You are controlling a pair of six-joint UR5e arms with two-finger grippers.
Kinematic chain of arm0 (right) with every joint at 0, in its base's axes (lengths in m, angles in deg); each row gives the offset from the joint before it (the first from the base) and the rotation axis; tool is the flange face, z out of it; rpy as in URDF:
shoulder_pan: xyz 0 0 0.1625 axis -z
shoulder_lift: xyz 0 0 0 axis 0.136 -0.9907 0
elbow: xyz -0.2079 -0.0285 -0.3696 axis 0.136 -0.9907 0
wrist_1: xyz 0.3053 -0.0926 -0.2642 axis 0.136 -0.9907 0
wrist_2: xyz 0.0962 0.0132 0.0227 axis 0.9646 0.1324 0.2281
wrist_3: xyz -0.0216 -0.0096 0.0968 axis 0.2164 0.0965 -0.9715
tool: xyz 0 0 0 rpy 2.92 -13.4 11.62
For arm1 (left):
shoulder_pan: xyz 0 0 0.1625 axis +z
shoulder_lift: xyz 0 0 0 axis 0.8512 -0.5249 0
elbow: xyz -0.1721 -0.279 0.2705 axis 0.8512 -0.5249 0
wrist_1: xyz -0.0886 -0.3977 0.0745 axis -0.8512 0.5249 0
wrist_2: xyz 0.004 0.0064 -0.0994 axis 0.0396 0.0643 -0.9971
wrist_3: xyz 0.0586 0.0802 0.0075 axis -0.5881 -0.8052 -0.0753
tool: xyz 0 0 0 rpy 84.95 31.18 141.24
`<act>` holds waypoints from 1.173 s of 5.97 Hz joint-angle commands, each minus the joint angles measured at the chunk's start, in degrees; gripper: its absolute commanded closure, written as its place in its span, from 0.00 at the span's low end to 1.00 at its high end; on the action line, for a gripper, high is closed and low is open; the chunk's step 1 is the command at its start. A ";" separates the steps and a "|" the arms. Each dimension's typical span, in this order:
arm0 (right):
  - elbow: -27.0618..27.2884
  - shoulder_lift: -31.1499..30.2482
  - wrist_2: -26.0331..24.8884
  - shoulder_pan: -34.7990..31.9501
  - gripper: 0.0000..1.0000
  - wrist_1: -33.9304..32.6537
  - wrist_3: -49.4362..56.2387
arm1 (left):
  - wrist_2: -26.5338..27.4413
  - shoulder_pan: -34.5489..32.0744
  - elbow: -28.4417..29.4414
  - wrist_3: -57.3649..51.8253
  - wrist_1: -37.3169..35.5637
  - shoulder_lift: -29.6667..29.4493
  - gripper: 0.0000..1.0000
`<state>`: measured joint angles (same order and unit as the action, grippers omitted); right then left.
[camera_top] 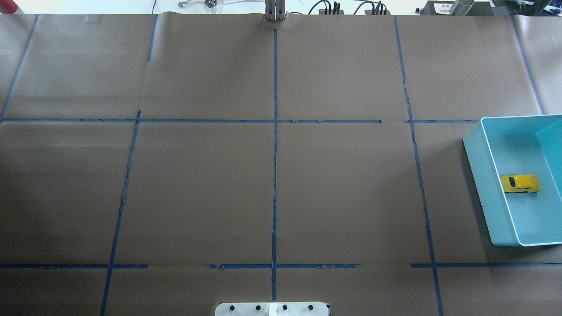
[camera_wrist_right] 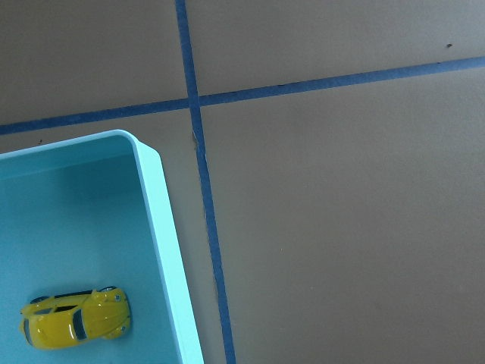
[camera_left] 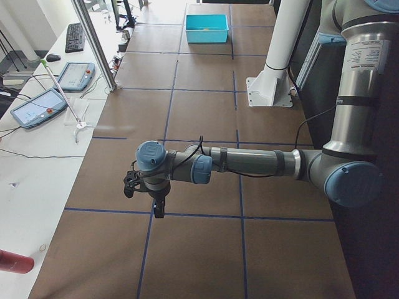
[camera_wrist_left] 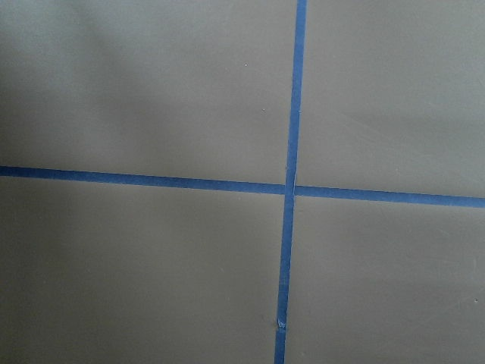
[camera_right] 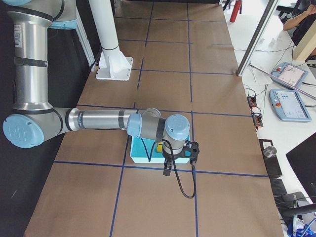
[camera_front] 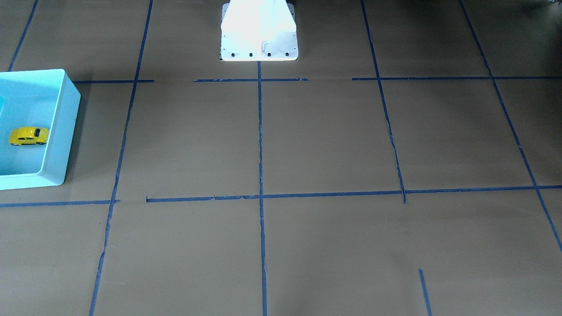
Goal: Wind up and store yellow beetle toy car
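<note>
The yellow beetle toy car lies on its wheels on the floor of the turquoise bin, at the table's end on my right. In the exterior right view my right gripper hangs high over the bin's near edge, and a bit of the car shows beside it. Far from the bin, my left gripper hangs over bare table at the opposite end. Whether either gripper is open or shut I cannot tell.
Brown paper with a grid of blue tape covers the table. The white robot pedestal stands at the robot's edge. Side desks hold control tablets. A person's arm shows at the far right.
</note>
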<state>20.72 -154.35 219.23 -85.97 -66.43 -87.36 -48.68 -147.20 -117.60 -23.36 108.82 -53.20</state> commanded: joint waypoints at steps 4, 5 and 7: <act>-0.31 0.06 -1.37 0.18 0.00 0.09 -0.07 | 0.09 0.00 0.17 0.00 -0.02 0.09 0.00; -0.31 0.24 -1.28 0.09 0.00 0.01 -0.16 | 0.09 0.00 0.17 -0.09 0.06 0.00 0.00; -1.10 0.15 -1.19 0.18 0.00 0.01 -0.07 | 0.09 0.00 0.26 0.00 0.06 0.00 0.00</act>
<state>20.07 -154.19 217.98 -85.81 -66.42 -87.49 -48.59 -147.20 -117.39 -23.41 108.88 -53.19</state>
